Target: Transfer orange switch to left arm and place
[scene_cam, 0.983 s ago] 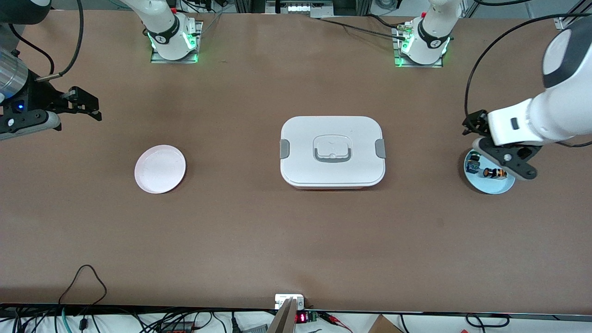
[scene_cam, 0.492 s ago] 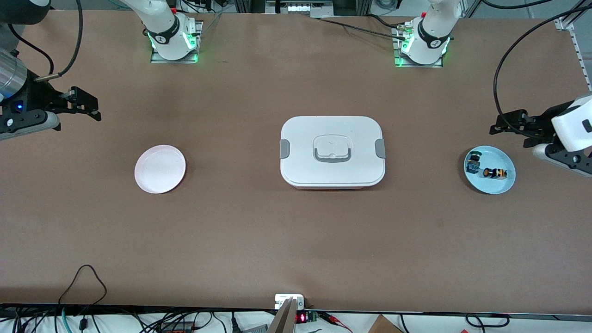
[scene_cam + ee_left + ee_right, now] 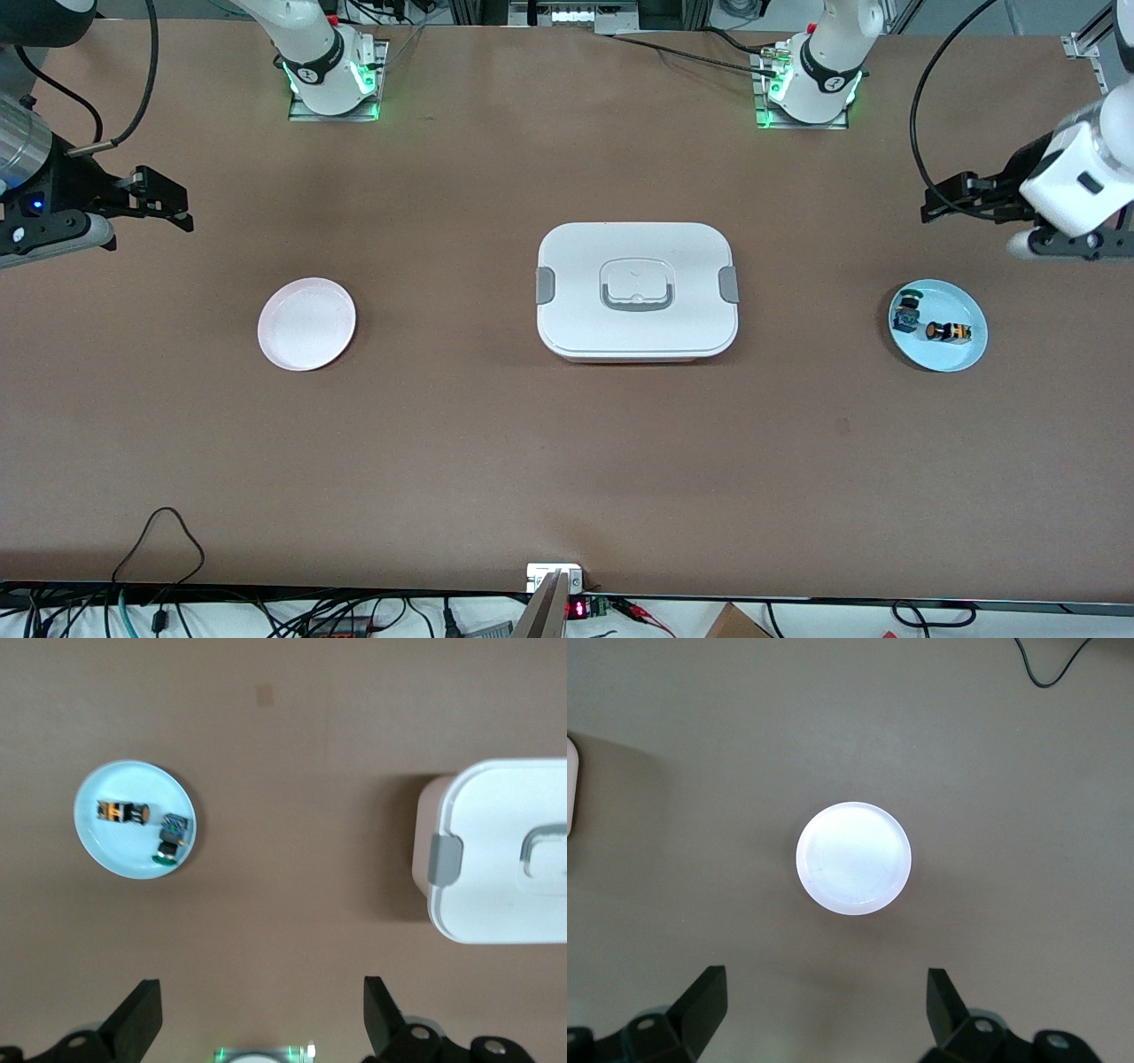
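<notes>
The orange switch lies on its side on a light blue plate at the left arm's end of the table. It also shows in the left wrist view, where the switch rests on the plate. The white box stands mid-table. My left gripper hangs open and empty, high over bare table beside the blue plate. My right gripper waits open and empty over bare table at the right arm's end.
A small blue-and-black component with a green top shares the blue plate. An empty pink plate sits toward the right arm's end. Cables and a small device line the table edge nearest the front camera.
My left gripper has pulled off the blue plate, first toward the table's end, then toward the arms' bases, with nothing in it. The switch stayed put. The right arm has not moved.
</notes>
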Motion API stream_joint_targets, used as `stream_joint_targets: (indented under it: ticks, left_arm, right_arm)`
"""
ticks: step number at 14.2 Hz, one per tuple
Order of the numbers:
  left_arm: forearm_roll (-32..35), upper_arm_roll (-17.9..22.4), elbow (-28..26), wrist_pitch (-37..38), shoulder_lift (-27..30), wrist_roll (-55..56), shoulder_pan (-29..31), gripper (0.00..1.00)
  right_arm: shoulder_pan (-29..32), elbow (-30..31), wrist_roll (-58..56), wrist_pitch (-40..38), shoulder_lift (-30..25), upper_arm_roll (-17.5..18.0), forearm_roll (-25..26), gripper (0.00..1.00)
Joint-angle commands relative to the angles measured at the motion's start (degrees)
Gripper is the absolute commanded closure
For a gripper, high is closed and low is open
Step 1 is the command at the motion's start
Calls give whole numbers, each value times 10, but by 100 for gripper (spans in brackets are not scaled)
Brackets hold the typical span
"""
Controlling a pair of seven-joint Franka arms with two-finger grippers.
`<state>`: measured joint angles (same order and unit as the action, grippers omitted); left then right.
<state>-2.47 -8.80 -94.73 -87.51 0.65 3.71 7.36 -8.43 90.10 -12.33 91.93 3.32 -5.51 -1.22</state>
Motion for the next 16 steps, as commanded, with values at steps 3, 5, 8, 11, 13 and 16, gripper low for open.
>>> stream_joint_targets:
  ticks: [3,5,8,11,13,16]
  left_arm:
    - [17,76,-62,-83,35,-83,-59,0]
    - [18,88,-58,-79,38,-105,-79,0]
    - [13,98,-56,-77,34,-104,-86,0]
    - [20,98,-39,-78,11,-98,-92,0]
    - [22,99,-36,-78,4,-96,-94,0]
    - [20,98,-27,-80,0,-93,-103,0]
  right_arm:
    - [-1,-4,7,-8,-3,1,7,0]
    - [-2,-4,8,-15,-5,2,6,0]
    - [-3,-4,8,-18,-6,3,6,0]
    - [-4,-3,8,-18,-9,5,7,0]
    - [-4,-2,8,-22,-10,14,9,0]
    - [-4,-2,8,-22,-10,15,9,0]
